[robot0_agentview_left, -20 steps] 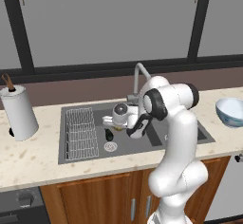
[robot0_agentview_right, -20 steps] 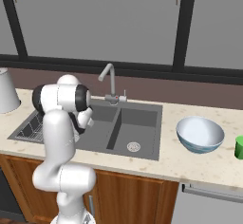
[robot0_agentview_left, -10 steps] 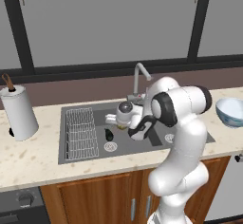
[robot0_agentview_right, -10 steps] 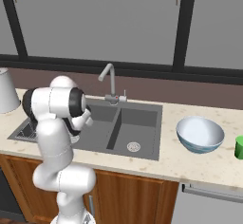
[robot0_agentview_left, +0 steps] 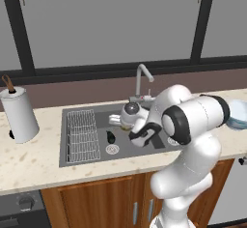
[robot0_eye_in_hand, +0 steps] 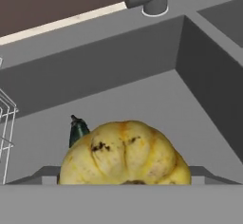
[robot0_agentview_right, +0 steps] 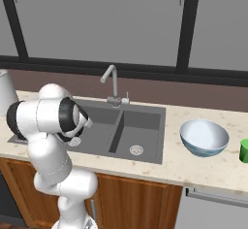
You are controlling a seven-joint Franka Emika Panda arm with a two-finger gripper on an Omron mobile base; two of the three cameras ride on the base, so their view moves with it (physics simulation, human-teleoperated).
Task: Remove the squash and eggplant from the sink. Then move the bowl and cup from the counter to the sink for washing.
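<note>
Swinging right over the sink [robot0_agentview_left: 87,157], arm lowered since before.
Gripper [robot0_agentview_left: 126,124] spread around squash [robot0_eye_in_hand: 124,154]; eggplant [robot0_agentview_left: 111,137] beside the sink's rack [robot0_agentview_left: 82,135]; beige counter [robot0_agentview_right: 203,167].

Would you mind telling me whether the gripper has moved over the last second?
Yes. In the left base view the gripper has drifted slightly right, towards the faucet side of the sink, away from the rack.
</note>
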